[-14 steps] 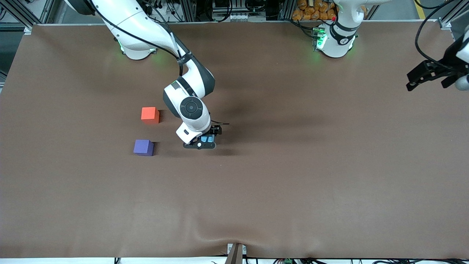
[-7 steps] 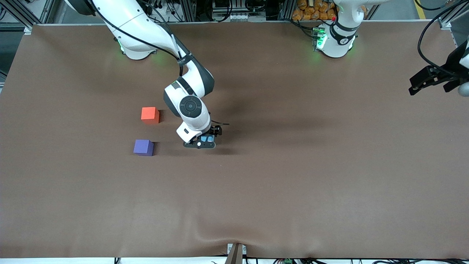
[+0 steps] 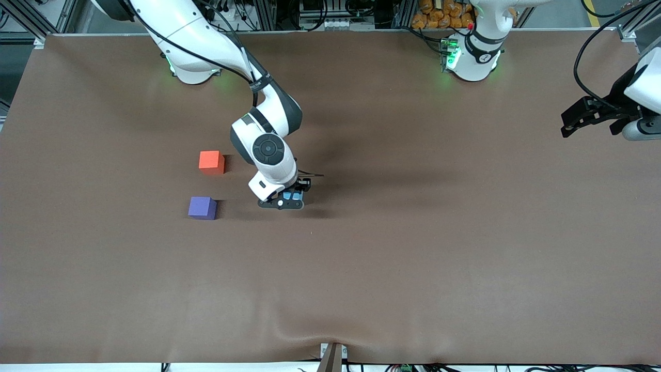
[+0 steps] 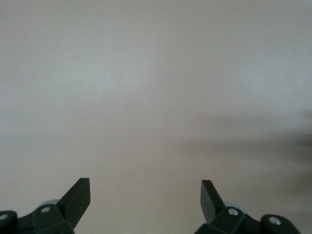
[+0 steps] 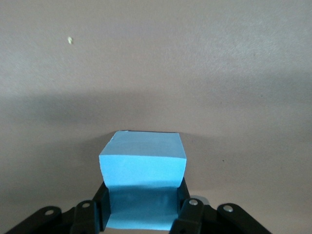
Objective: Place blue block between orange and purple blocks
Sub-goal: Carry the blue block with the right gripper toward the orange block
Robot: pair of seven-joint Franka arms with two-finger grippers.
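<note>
Right tool (image 5: 141, 214) clamped on the blue block (image 5: 143, 165), fingers pressed against two of its side faces low down near the surface (image 3: 413, 248). Block seen in the front view at (image 3: 290, 196), tucked under the right wrist, toward the left arm's end from the purple block (image 3: 202, 207) and the orange block (image 3: 211, 161). Orange farther from the front camera than purple, with a bare gap between them (judged only a little wider than one cube). Left tool (image 4: 145, 204) spread wide and empty, waiting over the surface's edge at the left arm's end, seen in the front view at (image 3: 586, 118).

Risks judged from here: grip looked seated low on the cube, so a tilt during the lift could twist the block in the fingers. Gap looked tight, so a slightly off-centre descent could nudge orange or purple aside. Fingers opening across the line of the gap could also knock a neighbour.
</note>
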